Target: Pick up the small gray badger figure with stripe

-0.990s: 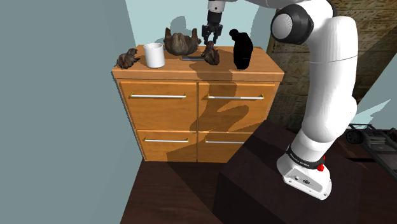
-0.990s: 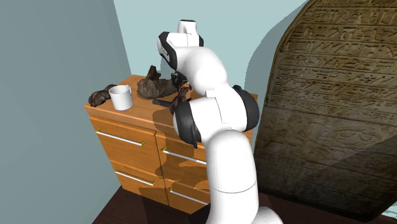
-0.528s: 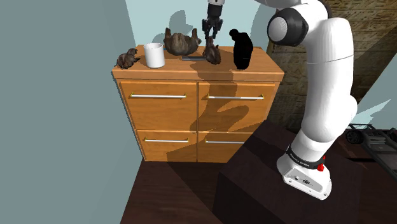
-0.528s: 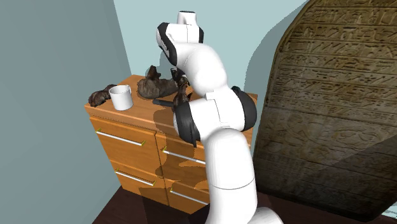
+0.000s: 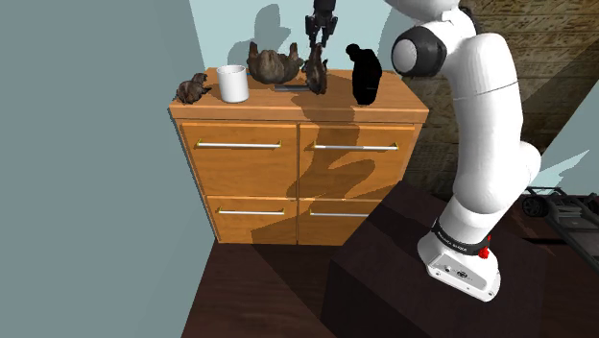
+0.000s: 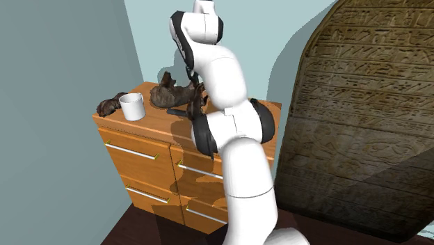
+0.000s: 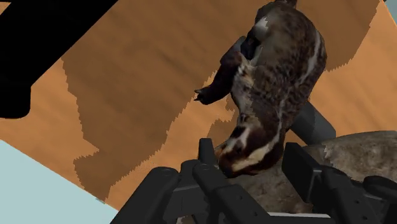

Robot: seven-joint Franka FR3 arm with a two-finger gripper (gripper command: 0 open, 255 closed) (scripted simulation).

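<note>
The small badger figure [image 5: 317,74], mottled brown-grey with white stripes on its head, hangs head-up beneath my gripper [image 5: 318,42] at the back of the wooden dresser top [image 5: 288,104]. In the wrist view the gripper [image 7: 250,147] is shut on the badger's striped head [image 7: 249,145], and the body [image 7: 280,57] stretches away from the fingers [image 7: 207,156]. Whether its rear end touches the wood, I cannot tell. In the second exterior view the badger [image 6: 197,101] shows just beside the white arm.
A white mug [image 5: 231,83] and a small brown animal figure [image 5: 193,88] stand toward the shoulder view's left. A larger brown animal figure [image 5: 273,63] and a flat grey piece [image 5: 288,87] lie beside the badger. A black jug [image 5: 364,75] stands close on the other side. A wall runs behind the dresser.
The gripper has risen with the badger's head clasped in it. The figure went from lying on the dresser top to hanging upright, and the arm's upper joints moved up too.
</note>
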